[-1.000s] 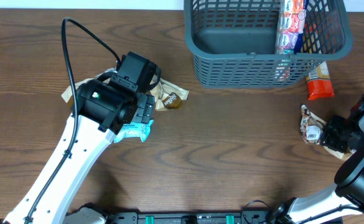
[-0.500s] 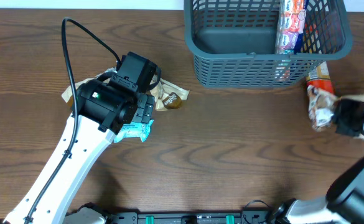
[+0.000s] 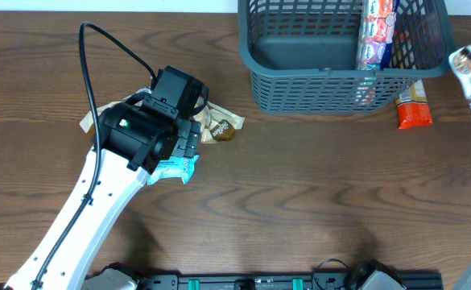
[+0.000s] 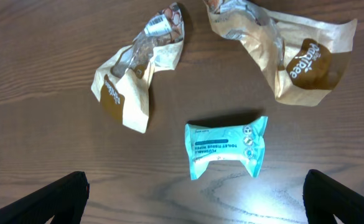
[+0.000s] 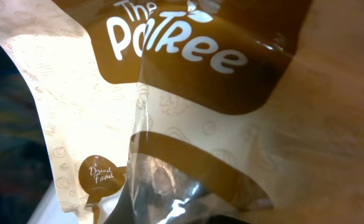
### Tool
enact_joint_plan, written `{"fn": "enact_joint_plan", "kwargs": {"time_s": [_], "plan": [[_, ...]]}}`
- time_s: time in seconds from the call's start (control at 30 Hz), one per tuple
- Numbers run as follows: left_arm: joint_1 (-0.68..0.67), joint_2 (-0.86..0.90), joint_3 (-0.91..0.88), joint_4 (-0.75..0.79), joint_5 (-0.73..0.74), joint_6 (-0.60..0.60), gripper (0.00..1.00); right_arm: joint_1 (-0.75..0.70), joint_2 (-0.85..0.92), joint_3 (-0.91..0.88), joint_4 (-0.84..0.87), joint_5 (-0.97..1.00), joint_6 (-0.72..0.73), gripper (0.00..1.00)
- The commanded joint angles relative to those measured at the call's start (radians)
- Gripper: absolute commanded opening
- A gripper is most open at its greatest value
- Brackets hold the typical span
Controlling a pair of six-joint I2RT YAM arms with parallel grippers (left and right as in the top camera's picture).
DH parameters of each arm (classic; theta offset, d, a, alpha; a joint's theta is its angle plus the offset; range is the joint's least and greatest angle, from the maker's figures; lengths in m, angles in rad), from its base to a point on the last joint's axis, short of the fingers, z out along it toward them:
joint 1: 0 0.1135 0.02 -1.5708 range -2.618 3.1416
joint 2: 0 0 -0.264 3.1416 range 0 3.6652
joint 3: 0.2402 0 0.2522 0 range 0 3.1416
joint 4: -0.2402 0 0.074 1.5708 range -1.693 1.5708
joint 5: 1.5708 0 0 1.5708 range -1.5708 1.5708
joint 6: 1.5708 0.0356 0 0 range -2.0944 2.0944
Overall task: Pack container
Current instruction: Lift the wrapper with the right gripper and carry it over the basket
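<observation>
- The cream-and-brown packet (image 5: 231, 143) filling the right wrist view carries "The PaTree" in white letters on its brown band.
- A small round brown badge (image 5: 99, 176) lower on that packet reads "Dried Food".
- In the left wrist view, the teal wipes pack (image 4: 226, 146) on the tabletop (image 4: 57, 143) reads "FLUSHABLE TOILET TISSUE WIPES", upright to the camera.
- The upper-right cream packet (image 4: 294, 59) shows "PaTree" on a brown patch, turned sideways.
- Print on the upper-left cream packet (image 4: 135, 74) is too small to read.
</observation>
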Motion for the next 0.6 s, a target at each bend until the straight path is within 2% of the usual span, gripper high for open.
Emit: {"fn": "enact_joint_plan", "kwargs": {"time_s": [0.0,0.3,0.57], "plan": [[0.005,0.01,-0.004,0.001,0.002,-0.012,0.99,0.029,-0.013,0.097,0.004,-0.045,-0.148,0.01],[0.005,0.01,-0.004,0.0,0.002,-0.012,0.99,0.209,0.087,0.166,0.177,-0.145,-0.48,0.04],[0.005,0.01,-0.004,-0.001,0.002,-0.012,0.99,0.312,0.307,0.167,0.202,-0.179,-0.539,0.06]]}}
